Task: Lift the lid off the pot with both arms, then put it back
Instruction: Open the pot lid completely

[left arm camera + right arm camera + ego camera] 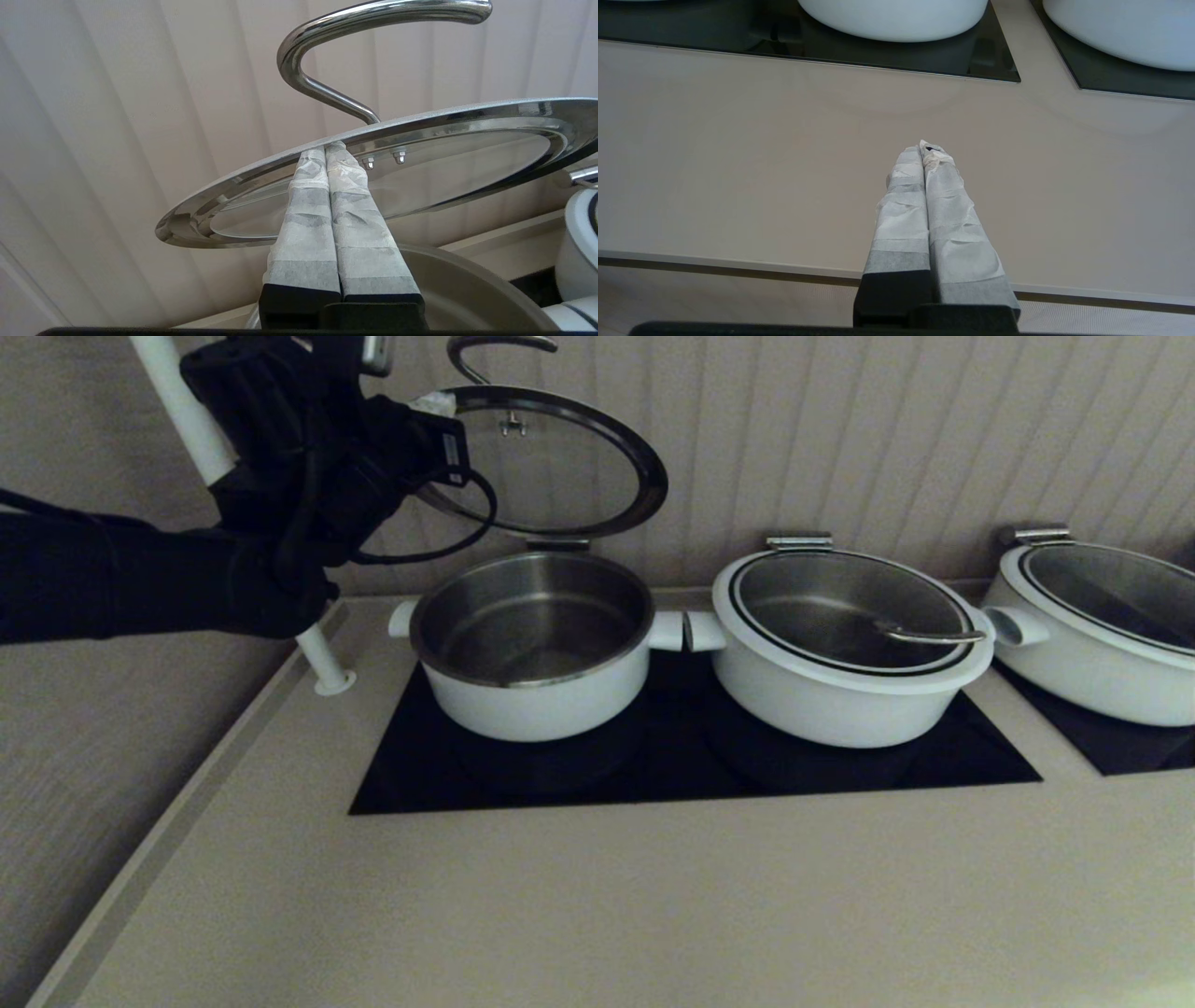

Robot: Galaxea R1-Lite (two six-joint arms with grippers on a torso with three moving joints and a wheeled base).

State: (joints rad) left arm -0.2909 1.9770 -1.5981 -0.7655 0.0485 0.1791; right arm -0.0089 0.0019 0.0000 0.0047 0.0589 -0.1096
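The bare beige desk [597, 896] fills the foreground, with a black hob [691, 756] set into it. On the hob's left part stands the pot [532, 649], uncovered, its steel inside showing. Above it, the lid [551, 462] is raised and tilted, with its steel handle [373, 18] on top. The left claw [327, 150] has its taped fingers [348, 196] pressed together, tips touching the lid's rim from below. The right claw [927, 148], also pressed together and holding nothing, hovers over the desk's near edge, well apart from the pot. Two wider lidded pots [845, 649] stand further right.
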